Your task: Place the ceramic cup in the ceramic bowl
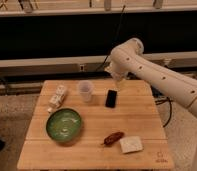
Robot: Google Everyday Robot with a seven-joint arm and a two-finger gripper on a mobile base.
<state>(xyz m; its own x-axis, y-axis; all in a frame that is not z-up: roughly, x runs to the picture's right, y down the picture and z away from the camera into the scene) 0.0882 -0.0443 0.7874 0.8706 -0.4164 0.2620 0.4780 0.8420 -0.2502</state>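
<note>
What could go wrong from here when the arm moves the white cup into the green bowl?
1. The gripper hangs open above the back of the wooden table, right of the ceramic cup; a sideways approach might tip the slim cup toward the white carton.
2. The black phone lies beside the cup, near the gripper, so a low reach could shove it.
3. The ceramic bowl is shallow; a tilted release might let the cup roll out.

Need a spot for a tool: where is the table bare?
Bare: right side of the table beyond the black slab, and the middle between ceramic bowl and slab. Crowded: back left around carton and ceramic cup. Gripper hangs above the back edge.
</note>
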